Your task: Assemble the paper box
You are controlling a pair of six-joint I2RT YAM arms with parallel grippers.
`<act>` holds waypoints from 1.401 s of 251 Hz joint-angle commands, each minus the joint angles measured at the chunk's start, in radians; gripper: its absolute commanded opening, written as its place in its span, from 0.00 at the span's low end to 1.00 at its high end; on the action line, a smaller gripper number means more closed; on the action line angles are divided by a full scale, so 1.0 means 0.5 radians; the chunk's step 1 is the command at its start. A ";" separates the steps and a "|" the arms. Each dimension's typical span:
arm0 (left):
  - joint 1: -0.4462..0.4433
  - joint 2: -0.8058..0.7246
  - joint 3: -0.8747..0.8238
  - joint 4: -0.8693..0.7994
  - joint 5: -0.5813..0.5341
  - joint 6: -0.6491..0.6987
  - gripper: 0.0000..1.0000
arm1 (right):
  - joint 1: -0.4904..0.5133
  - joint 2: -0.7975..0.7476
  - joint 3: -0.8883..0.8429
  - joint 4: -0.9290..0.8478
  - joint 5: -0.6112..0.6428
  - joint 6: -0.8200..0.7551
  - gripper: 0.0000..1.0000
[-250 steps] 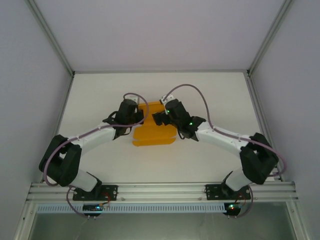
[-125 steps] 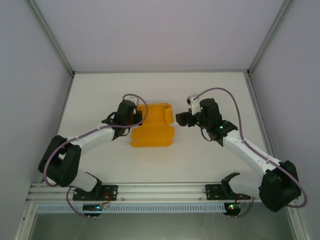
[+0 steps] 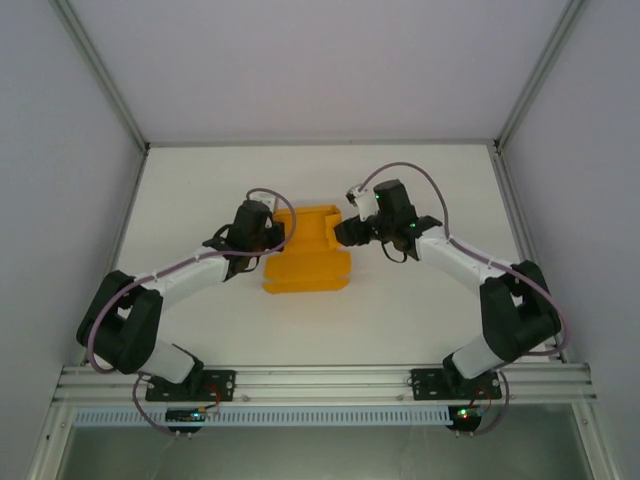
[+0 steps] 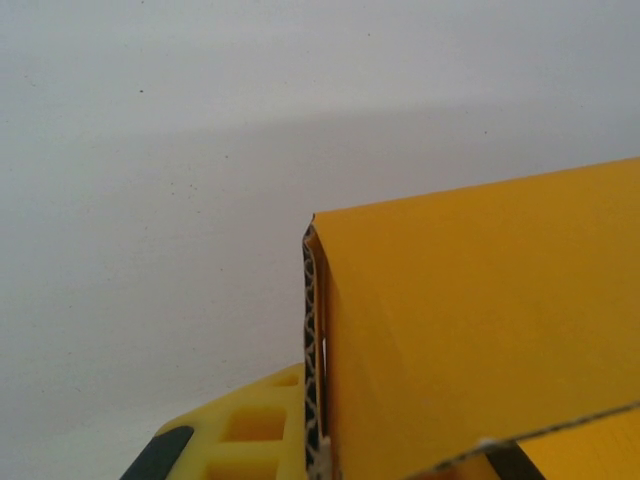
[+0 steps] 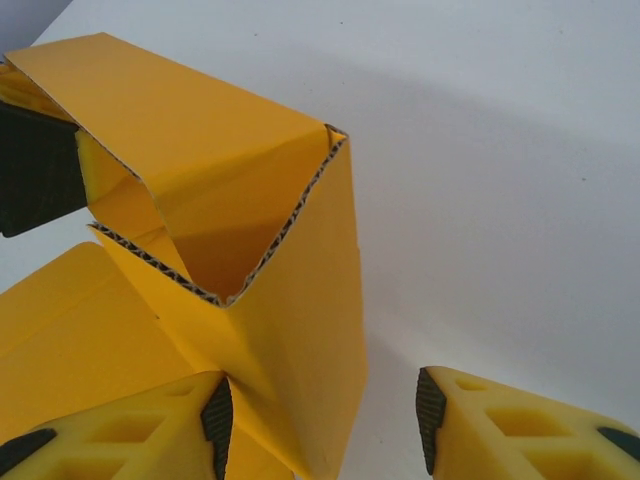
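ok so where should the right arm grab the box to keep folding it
Probably best to take the box by the standing wall on the right arm's side, near its top edge by the folded corner. Come down from above with the right fingers astride it. The wall is thin upright card with a free top edge, and the left fingers hold the opposite side.

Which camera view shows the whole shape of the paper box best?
The top external view: there the paper box is seen nearly whole, from above, with its flat panels and raised flaps. The right wrist view gives one folded-up corner and its corrugated edge, close up. The left wrist view gives one panel and its edge.
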 commanded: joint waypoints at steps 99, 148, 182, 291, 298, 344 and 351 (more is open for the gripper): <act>-0.046 0.039 0.105 -0.056 -0.126 -0.129 0.00 | 0.505 0.573 0.609 -0.319 1.782 0.661 0.07; -0.052 0.000 0.098 -0.106 -0.217 -0.232 0.00 | 0.526 0.715 0.756 -0.648 2.247 0.897 0.00; -0.056 -0.001 0.122 -0.169 -0.271 -0.309 0.00 | 0.507 0.810 0.826 -0.860 2.523 1.207 0.00; -0.078 0.094 0.180 -0.192 -0.284 -0.455 0.00 | 0.509 1.045 1.119 -1.185 2.843 1.740 0.00; -0.082 0.102 0.184 -0.191 -0.278 -0.455 0.00 | 0.508 1.030 1.083 -1.098 2.802 1.682 0.00; -0.081 0.128 0.198 -0.171 -0.235 -0.446 0.00 | 0.467 0.734 0.444 0.246 1.999 0.982 0.00; -0.082 0.129 0.198 -0.171 -0.231 -0.442 0.00 | 0.447 0.690 0.333 0.456 1.820 0.880 0.02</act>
